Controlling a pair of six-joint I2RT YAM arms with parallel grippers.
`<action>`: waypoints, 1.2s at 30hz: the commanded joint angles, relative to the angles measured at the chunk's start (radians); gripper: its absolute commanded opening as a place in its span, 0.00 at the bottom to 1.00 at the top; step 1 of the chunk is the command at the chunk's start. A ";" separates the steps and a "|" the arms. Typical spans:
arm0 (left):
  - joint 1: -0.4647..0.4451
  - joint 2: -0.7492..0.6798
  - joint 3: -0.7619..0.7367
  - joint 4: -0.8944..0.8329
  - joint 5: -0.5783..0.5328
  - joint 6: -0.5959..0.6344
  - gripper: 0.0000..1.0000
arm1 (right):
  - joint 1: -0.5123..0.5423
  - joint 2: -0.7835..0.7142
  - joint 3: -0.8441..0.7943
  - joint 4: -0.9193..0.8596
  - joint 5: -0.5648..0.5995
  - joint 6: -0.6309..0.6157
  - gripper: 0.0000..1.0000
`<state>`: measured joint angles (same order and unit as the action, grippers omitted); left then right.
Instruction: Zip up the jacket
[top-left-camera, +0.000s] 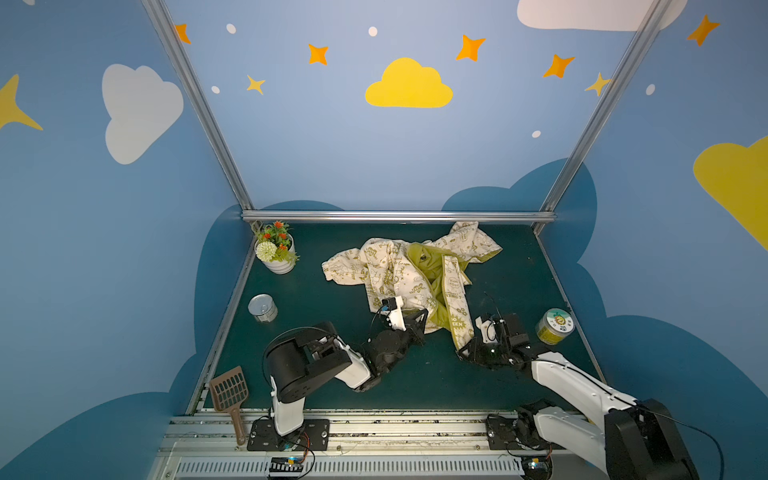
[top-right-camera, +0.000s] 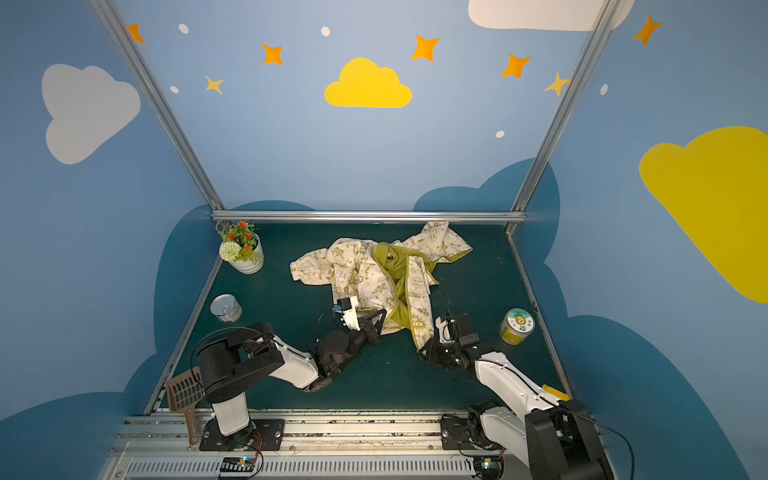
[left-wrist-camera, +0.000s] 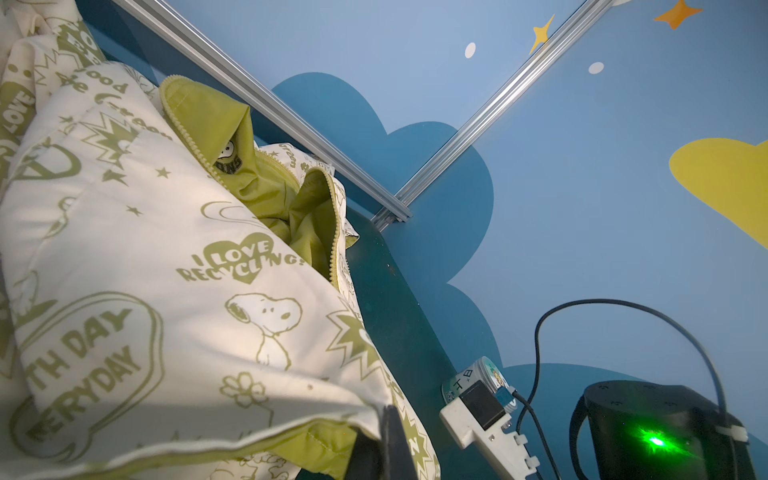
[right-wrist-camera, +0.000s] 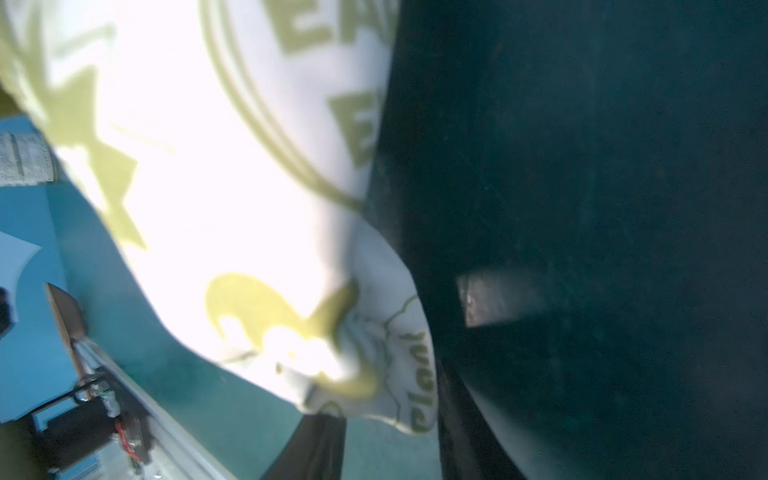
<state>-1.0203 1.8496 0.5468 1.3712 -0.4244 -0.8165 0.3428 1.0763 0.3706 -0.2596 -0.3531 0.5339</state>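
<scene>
In both top views the small cream fabric jacket (top-left-camera: 399, 274) (top-right-camera: 361, 270), printed with olive-green cartoons, lay crumpled and unzipped from the middle of the dark green bench (top-left-camera: 415, 382) toward its far edge. The left pincer (top-left-camera: 420, 322) (top-right-camera: 376, 322) was clenched on the near hem, tips buried in fabric. The right pincer (top-left-camera: 465, 351) (top-right-camera: 426, 351) touched the other panel's lower corner, its tips hidden.

In the left wrist view the jacket (left-wrist-camera: 166, 270) draped over one dark finger (left-wrist-camera: 390, 444), which was cut off.

The right wrist view was blurred. The jacket's corner (right-wrist-camera: 228, 187) lay against dark fingers (right-wrist-camera: 320, 449); whether they gripped it, I could not tell.
</scene>
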 joint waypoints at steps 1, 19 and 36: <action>0.006 -0.002 -0.005 0.026 -0.014 0.000 0.03 | 0.004 -0.015 0.004 0.042 -0.009 -0.011 0.23; 0.073 -0.185 -0.028 0.025 0.023 0.042 0.03 | 0.000 -0.336 -0.099 0.458 -0.316 0.003 0.00; 0.103 -0.262 0.155 0.026 0.228 0.232 0.03 | 0.002 -0.113 -0.016 1.196 -0.454 0.081 0.00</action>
<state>-0.9272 1.5970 0.6613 1.3754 -0.2241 -0.6453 0.3424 0.9173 0.3000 0.6720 -0.7406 0.5442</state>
